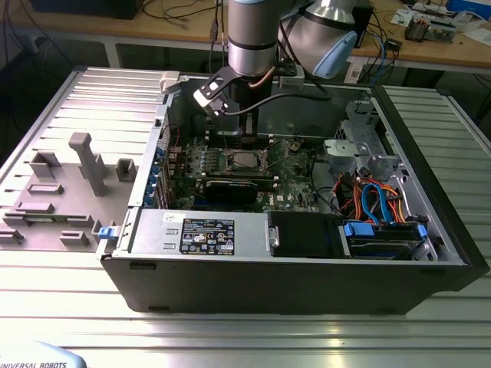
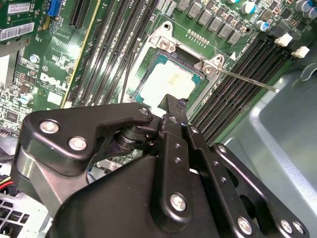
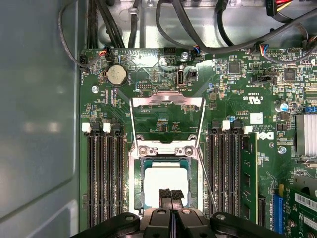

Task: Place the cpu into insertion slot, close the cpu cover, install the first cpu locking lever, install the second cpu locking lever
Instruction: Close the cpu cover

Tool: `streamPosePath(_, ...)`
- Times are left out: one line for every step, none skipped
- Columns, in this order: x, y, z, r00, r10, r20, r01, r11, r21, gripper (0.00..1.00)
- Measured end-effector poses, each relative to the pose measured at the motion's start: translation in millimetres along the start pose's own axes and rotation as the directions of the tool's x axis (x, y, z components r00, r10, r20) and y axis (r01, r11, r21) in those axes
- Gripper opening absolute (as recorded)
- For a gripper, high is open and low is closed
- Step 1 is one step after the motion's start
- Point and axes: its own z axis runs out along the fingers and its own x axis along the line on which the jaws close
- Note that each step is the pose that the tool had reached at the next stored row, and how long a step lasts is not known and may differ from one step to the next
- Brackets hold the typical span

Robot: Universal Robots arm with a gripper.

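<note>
black gripper (image 3: 171, 195) hovering closed, empty | silver-grey square cpu (image 3: 166, 178) lying in silver-rimmed insertion slot (image 3: 137, 187) | thin cpu cover (image 3: 167, 99) standing open

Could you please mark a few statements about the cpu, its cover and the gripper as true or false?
1. The cpu lies in the insertion slot. True.
2. The cpu cover is shut over the cpu. False: it is swung open, away from the slot.
3. The gripper is over the cpu, fingers shut. True.
4. The gripper holds a memory module. False: nothing shows between its fingers.
5. The computer case has its side panel on. False: it lies open, with the motherboard showing.
</note>
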Motion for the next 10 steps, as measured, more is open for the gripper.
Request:
streamPosePath(0.0,0.0,-0.4,1.0,0.0,0.0001,0.0,1.0,0.0001,0.11)
streamPosePath(0.0,0.0,-0.7,1.0,0.0,0.0002,0.0,1.0,0.0002,0.11)
streamPosePath(0.0,0.0,-1.5,1.0,0.0,0.0001,0.0,1.0,0.0,0.11)
streamPosePath(0.0,0.1,-2.2,1.0,0.0,0.0002,0.0,1.0,0.0,0.11)
streamPosePath(0.0,0.1,-2.5,1.0,0.0,0.0003,0.0,1.0,0.0,0.11)
streamPosePath(0.0,0.1,-3.0,1.0,0.0,0.0009,0.0,1.0,0.0,0.11)
streamPosePath(0.0,0.1,-3.6,1.0,0.0,0.0011,0.0,1.0,0.0001,0.11)
streamPosePath(0.0,0.1,-4.3,1.0,0.0,0.0011,0.0,1.0,0.0,0.11)
streamPosePath(0.0,0.2,-5.5,1.0,0.0,0.0013,0.0,1.0,0.0,0.11)
streamPosePath(0.0,0.2,-7.2,1.0,0.0,0.0015,0.0,1.0,0.0,0.11)
